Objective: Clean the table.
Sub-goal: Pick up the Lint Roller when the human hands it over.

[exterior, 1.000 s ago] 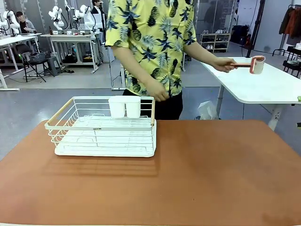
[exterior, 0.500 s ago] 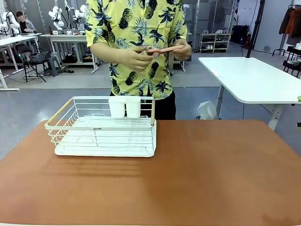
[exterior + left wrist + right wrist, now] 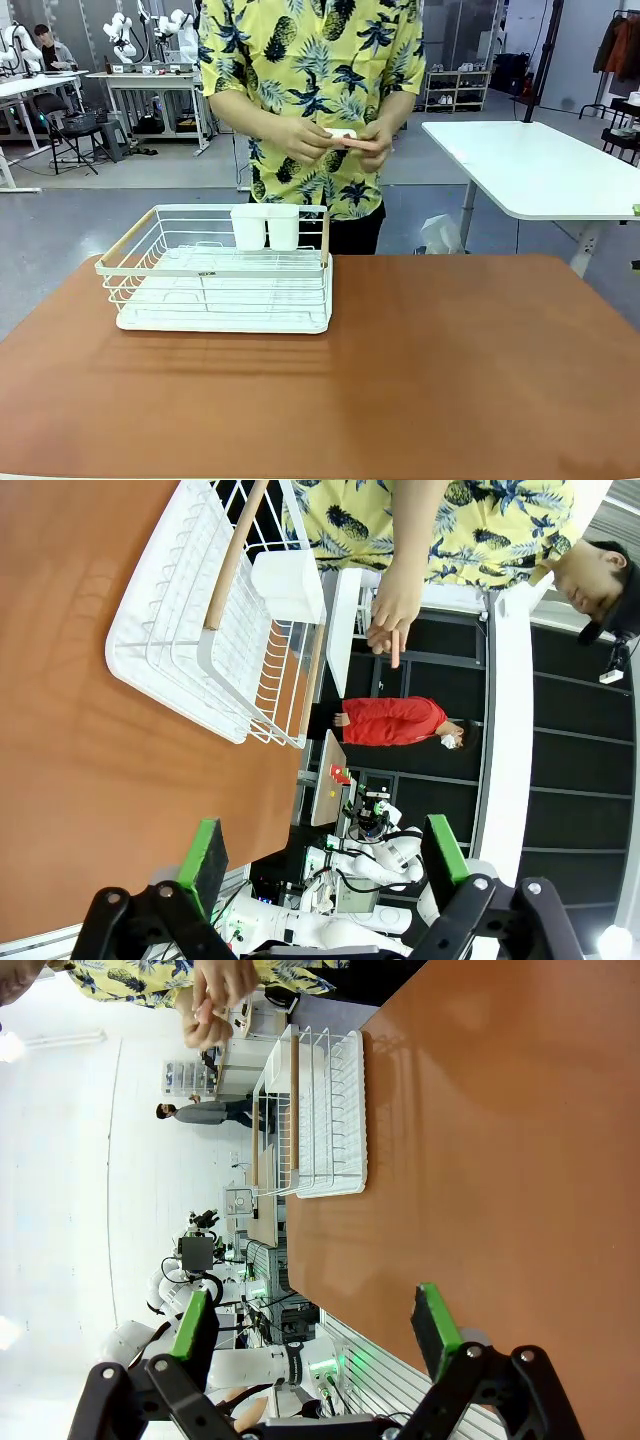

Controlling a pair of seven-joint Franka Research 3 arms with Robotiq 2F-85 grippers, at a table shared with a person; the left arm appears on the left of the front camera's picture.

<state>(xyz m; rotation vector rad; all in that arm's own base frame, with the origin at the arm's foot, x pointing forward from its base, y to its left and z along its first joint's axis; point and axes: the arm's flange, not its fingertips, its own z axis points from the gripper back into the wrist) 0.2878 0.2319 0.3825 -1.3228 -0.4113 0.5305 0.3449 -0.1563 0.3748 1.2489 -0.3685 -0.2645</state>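
Front view: reddish tabletop (image 3: pixel 450 380) spread between robot and person (image 3: pixel 310 70), carrying white dish rack (image 3: pixel 220 270) at left; small pink tool (image 3: pixel 352 143) in person's hands beyond far edge; left pincer (image 3: pixel 325 852) and right pincer (image 3: pixel 312 1325) wide, empty; cleaning judged unstarted, next calling for tool lowered onto surface.

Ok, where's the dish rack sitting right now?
In the front view, the white dish rack stands on the left half of the table, toward its far edge, just in front of the person.
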